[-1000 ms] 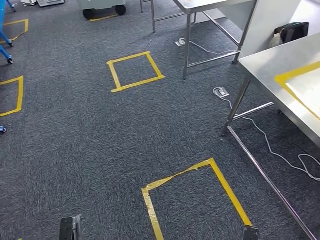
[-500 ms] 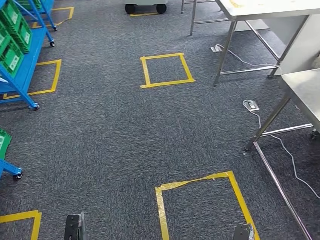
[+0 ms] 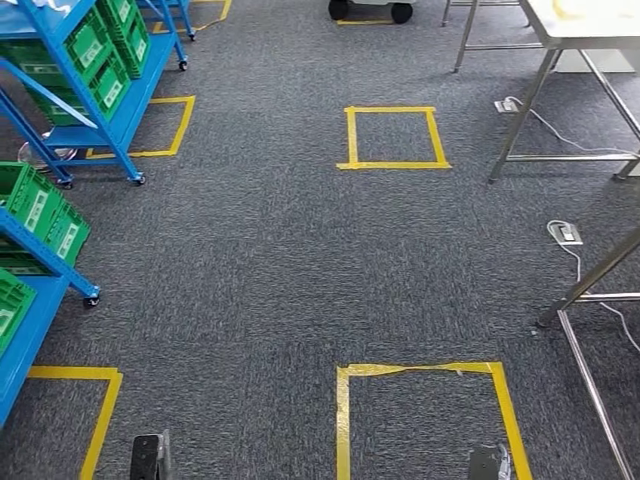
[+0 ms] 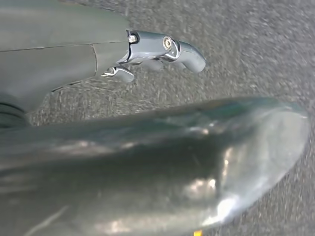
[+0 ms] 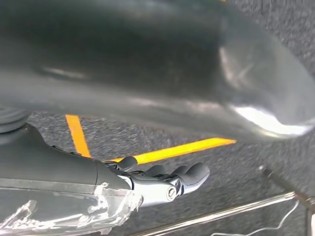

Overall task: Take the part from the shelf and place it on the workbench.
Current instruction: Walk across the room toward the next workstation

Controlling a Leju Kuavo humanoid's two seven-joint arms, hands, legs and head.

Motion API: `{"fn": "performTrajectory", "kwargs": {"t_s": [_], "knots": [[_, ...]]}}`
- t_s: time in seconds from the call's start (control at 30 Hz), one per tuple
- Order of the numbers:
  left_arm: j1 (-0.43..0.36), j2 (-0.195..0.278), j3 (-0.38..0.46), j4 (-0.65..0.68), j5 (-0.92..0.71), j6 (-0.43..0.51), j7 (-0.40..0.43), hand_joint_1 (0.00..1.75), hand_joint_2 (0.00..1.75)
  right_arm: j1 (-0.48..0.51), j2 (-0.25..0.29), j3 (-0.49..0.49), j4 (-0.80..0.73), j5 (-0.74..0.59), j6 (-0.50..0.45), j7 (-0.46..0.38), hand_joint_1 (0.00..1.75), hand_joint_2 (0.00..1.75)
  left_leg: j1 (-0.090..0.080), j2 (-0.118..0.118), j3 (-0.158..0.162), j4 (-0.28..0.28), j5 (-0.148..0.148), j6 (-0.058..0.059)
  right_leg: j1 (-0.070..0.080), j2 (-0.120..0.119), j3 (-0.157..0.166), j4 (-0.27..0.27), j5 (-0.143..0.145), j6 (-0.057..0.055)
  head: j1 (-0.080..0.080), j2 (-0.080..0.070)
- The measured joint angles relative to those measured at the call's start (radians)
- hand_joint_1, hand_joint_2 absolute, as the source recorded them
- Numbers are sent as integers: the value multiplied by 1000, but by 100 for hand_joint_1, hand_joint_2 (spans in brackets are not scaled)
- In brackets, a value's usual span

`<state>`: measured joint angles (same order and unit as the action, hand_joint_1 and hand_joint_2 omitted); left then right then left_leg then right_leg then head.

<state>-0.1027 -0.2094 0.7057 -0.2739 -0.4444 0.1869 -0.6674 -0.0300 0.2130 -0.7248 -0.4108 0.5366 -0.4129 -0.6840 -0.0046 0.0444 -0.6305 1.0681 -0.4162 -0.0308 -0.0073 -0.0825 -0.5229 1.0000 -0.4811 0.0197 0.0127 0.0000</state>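
Blue wheeled shelves point(image 3: 121, 115) stand at the left, loaded with green bins point(image 3: 90, 45); what the bins hold is too small to tell. A steel workbench point(image 3: 581, 20) stands at the far right, and a leg of a nearer bench point(image 3: 589, 285) shows at the right edge. My left hand point(image 3: 149, 455) hangs low at my side over the carpet. In the left wrist view the left hand point(image 4: 156, 46) has its fingers stretched out and holds nothing. My right hand point(image 3: 487, 463) hangs likewise; the right wrist view shows the right hand point(image 5: 163, 182) with straight, empty fingers.
Yellow tape squares mark the grey carpet, one ahead point(image 3: 392, 137) and one at my feet point(image 3: 423, 420). A floor socket with a white cable point(image 3: 566, 233) lies by the bench legs. A wheeled base point(image 3: 370, 10) sits at the far end.
The camera has swung left: the blue shelves have come into the picture and the near workbench has slid off to the right. Both hands hang as before.
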Motion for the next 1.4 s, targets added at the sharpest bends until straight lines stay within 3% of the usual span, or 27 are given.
{"fn": "performTrajectory", "kwargs": {"t_s": [0.07, 0.13, 0.17, 0.23, 0.3, 0.37, 0.4, 0.43, 0.5, 0.53, 0.6, 0.67, 0.73, 0.8, 0.83, 0.87, 0.9, 0.97, 1.0, 1.03, 1.1, 1.17, 1.23, 1.3, 1.33, 1.37, 1.4], "knots": [[-3, -2, 0, 0, 0, 0, 0, 0, 0, 1, -1, 0, 0, 2, 0, 0, 0, 0, -8, 40, 35, -74, 12, 11, 8, -21, 0, 2, -5, 9, 0, 0], [-2, -3, 0, 0, 0, 2, 0, 0, 0, 1, -3, 1, 0, 3, -1, 0, 0, 0, -11, 25, 32, -81, 7, 28, 11, -43, 4, 0, -9, 17, 2, 0], [1, -3, 0, 0, 1, 3, 0, 0, 0, 0, -3, 2, 0, 4, -1, 0, 0, 0, -11, 12, 31, -83, 8, 34, 10, -38, 4, 3, -16, 21, 2, 0], [2, -2, 1, 0, 1, 5, 0, 0, 0, -3, -3, 5, 0, 4, -1, 0, 0, 0, -7, -13, 32, -87, 11, 47, 5, 11, -19, 54, -51, 28, 4, 0], [0, -3, 1, 0, 1, 6, 0, 0, 0, 0, -4, 7, 0, 5, -1, 0, 0, 0, -7, -41, 32, -87, 11, 56, 5, 64, -84, 186, -109, 28, 7, 0], [-1, -4, 1, 0, 2, 5, 0, 0, 0, 5, -5, 8, 0, 5, -3, 0, 0, 0, -9, -73, 33, -87, 11, 60, 7, 79, -148, 292, -131, 23, 8, 0], [0, -4, 1, 0, 4, 3, 0, 0, 0, 6, -5, 8, 0, 5, -4, 0, 0, 0, -11, -90, 35, -86, 10, 61, 8, 82, -158, 292, -112, 20, 8, 0], [1, -4, 1, -1, 6, 1, 0, 0, 0, 7, -5, 10, 0, 6, -7, 0, 0, 0, -12, -106, 37, -86, 10, 61, 9, 88, -149, 253, -76, 15, 8, 0], [2, -5, 1, -2, 10, -3, 0, 0, 0, 6, -6, 14, 0, 5, -12, 0, 0, 0, -11, -135, 39, -85, 8, 60, 7, 136, -102, 123, 7, 6, 7, 0], [2, -5, 1, -2, 13, -5, 0, 0, 0, 5, -7, 16, 0, 5, -14, 0, 0, 0, -9, -148, 36, -83, 8, 58, 4, 162, -81, 71, 33, 4, 6, 0], [5, -6, 1, -4, 19, -9, 0, 0, 0, 4, -8, 18, 0, 5, -21, 0, 0, 0, -3, -171, 24, -81, 12, 50, 3, 187, -63, 30, 40, 3, 7, 0], [12, -4, 1, -6, 25, -12, 0, 0, 0, 1, -8, 23, 0, 5, -26, 0, 0, 0, -1, -181, 14, -83, 16, 38, 5, 161, -55, 8, 38, 0, 9, 0], [15, -2, 1, -8, 30, -16, 0, 0, 0, -2, -8, 29, 0, 6, -28, 0, 0, 0, -8, -137, -9, -48, -6, 29, 2, 134, -43, -18, 42, -7, 6, 0], [13, -1, 1, -10, 33, -18, -1, 0, 0, -1, -8, 31, 0, 6, -30, 0, 0, 0, -11, -82, -71, 68, -59, 22, 2, 103, -33, -30, 42, -12, 2, 0], [13, 0, 1, -10, 34, -18, -1, 0, 0, 0, -8, 32, 0, 6, -30, 0, 0, 0, -10, -72, -108, 134, -81, 17, 2, 86, -30, -32, 40, -12, 2, 0], [14, 0, 1, -11, 34, -18, -1, 0, 0, 0, -8, 32, 0, 6, -30, 0, 0, 0, -7, -67, -136, 179, -88, 12, 1, 70, -28, -32, 37, -12, 2, 0], [15, 0, 1, -11, 34, -18, -1, 0, 0, -1, -8, 32, 0, 6, -31, 0, 0, 0, -3, -63, -146, 190, -75, 7, -1, 56, -24, -32, 33, -11, 2, 0], [16, 2, 1, -12, 35, -18, -1, 0, 0, -2, -7, 34, 0, 6, -31, 0, 0, 0, 3, -43, -105, 98, -4, -4, -5, 31, -11, -31, 22, -6, 2, 0], [16, 2, 1, -14, 35, -19, -1, 0, 0, -3, -8, 35, 0, 6, -31, 0, 0, 0, 4, -13, -68, 26, 31, -9, -4, 21, -3, -31, 15, 0, 0, 0], [13, 1, 1, -15, 35, -19, -1, 0, 0, -3, -8, 36, 0, 6, -31, 0, 0, 0, 2, 13, -36, -37, 51, -8, -2, 11, 3, -29, 8, 7, -3, 0], [9, 1, 0, -17, 36, -21, -1, 0, 0, -3, -8, 40, 0, 6, -33, 0, 0, 0, -3, 42, -6, -93, 52, 6, 7, -10, 13, -26, -6, 20, -6, 0], [10, 2, 0, -19, 39, -24, -1, 0, 0, -6, -8, 44, 0, 6, -36, 0, 0, 0, -4, 20, -6, -94, 41, 27, 7, -31, 22, -26, -18, 30, -6, 0], [14, 4, 0, -21, 43, -26, -1, 0, 0, -12, -8, 50, 0, 6, -39, 0, 0, 0, -1, -7, -1, -96, 35, 43, 2, -2, 7, 14, -46, 36, -3, 0], [12, 6, 0, -25, 44, -27, -1, 0, 0, -12, -7, 52, 0, 5, -41, 0, 0, 0, 0, -35, 4, -97, 31, 55, -1, 54, -61, 147, -100, 38, 1, 0], [11, 7, 0, -25, 44, -28, -1, 0, 0, -10, -7, 53, 0, 5, -41, 0, 0, 0, -1, -50, 7, -96, 29, 59, -1, 69, -108, 226, -124, 37, 2, 0], [11, 7, 0, -26, 44, -28, -1, 0, 0, -8, -7, 54, 1, 4, -41, 0, 0, 0, -2, -67, 10, -96, 28, 61, -1, 76, -148, 284, -135, 37, 3, 0], [12, 8, 0, -26, 44, -29, -1, 0, 0, -7, -7, 54, 1, 4, -41, 0, 0, 0, -3, -84, 14, -96, 25, 62, -1, 79, -171, 306, -125, 35, 4, 0]]}}
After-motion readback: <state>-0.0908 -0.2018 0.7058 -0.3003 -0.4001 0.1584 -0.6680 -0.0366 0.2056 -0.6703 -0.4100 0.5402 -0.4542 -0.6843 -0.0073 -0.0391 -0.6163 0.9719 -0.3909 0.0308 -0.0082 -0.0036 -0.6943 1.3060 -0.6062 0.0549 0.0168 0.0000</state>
